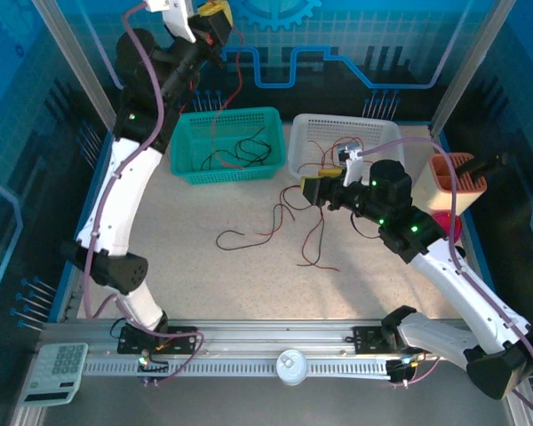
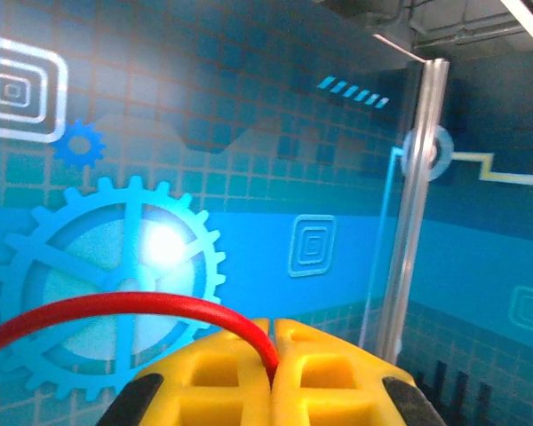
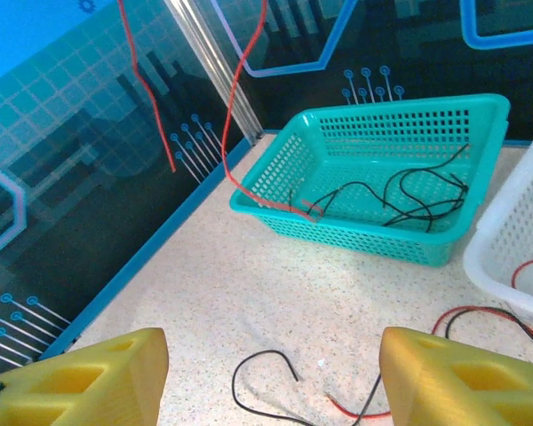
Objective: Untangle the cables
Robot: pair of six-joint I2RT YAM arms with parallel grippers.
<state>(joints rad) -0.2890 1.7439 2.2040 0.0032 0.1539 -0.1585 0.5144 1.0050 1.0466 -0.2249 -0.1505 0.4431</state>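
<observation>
1. Yellow left pincer (image 2: 274, 377) clamped on thin red cable (image 2: 115, 306), held high, evidently to lift it clear.
2. Right pincer (image 3: 271, 377) jaws apart above speckled desk (image 3: 249, 293); tangled red and black cables (image 3: 276, 353) directly beneath.

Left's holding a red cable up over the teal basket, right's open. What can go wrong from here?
The red cable in the shut left gripper runs down into the teal basket beside black cables; pulling higher may snag them or tip the basket.
The open right gripper hangs above mixed table strands; closing might catch two.
</observation>
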